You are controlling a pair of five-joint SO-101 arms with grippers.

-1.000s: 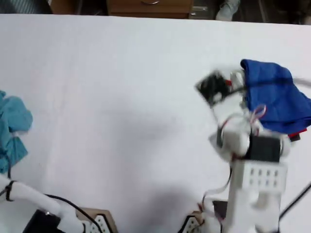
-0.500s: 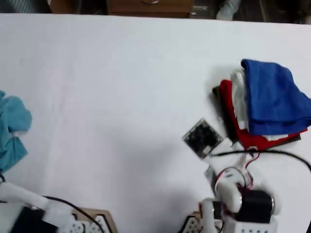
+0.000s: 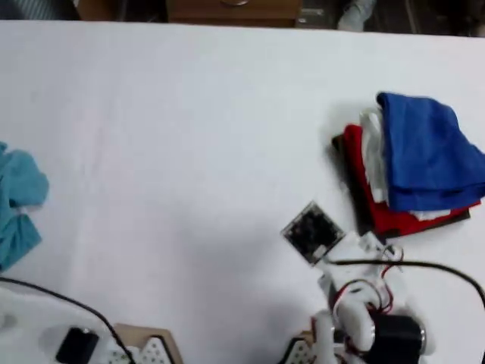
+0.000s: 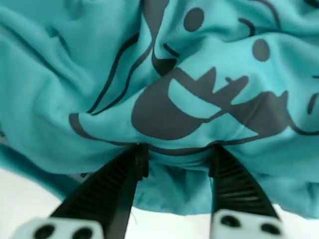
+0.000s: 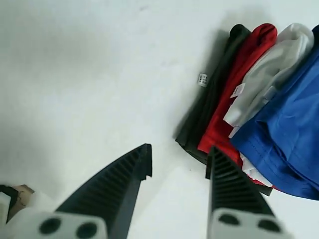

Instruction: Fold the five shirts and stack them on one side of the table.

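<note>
A folded stack lies at the table's right side: a blue shirt on top, then white, a red shirt, and a black one at the bottom. The right wrist view has the same stack off to one side. My right gripper is open over bare table just short of the stack, with nothing between its fingers. My right arm sits near the front edge. A crumpled teal shirt with a dark print lies at the far left. My left gripper is open, its fingertips against the teal shirt.
The white table stretches bare between the teal shirt and the stack. Arm bases and cables line the front edge. Wooden furniture stands beyond the far edge.
My right arm has pulled back from the stack toward the front edge, uncovering the red, white and black shirts. The left arm has shifted at the lower left corner.
</note>
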